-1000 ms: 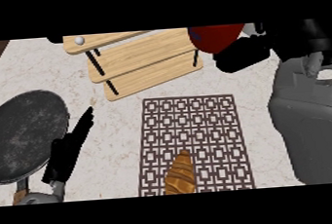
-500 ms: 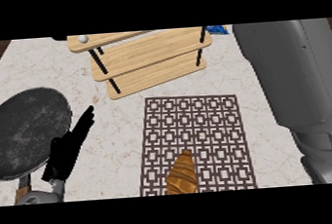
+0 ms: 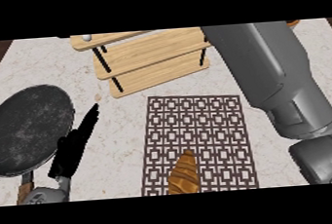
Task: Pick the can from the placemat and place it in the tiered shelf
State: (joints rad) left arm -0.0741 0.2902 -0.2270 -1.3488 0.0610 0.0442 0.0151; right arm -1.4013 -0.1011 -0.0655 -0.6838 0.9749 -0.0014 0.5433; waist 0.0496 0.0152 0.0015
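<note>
The wooden tiered shelf (image 3: pixel 151 56) stands at the back of the counter, above the brown patterned placemat (image 3: pixel 199 141). No can shows anywhere in the head view. My right forearm (image 3: pixel 267 77) rises from the lower right corner and runs past the shelf's right end to the picture's top. Its hand lies beyond that edge, unseen. My left hand (image 3: pixel 74 147) rests open on the counter left of the placemat, fingers straight and pointing up towards the shelf.
A croissant (image 3: pixel 184 173) lies on the placemat's near edge. A dark round pan (image 3: pixel 26 128) sits at the left, close beside my left hand. A small white thing (image 3: pixel 86 37) rests on the shelf's top tier at its left end.
My right arm has stretched up past the shelf's right end; its hand and the red can it held a second ago have left the view. The left hand stayed put.
</note>
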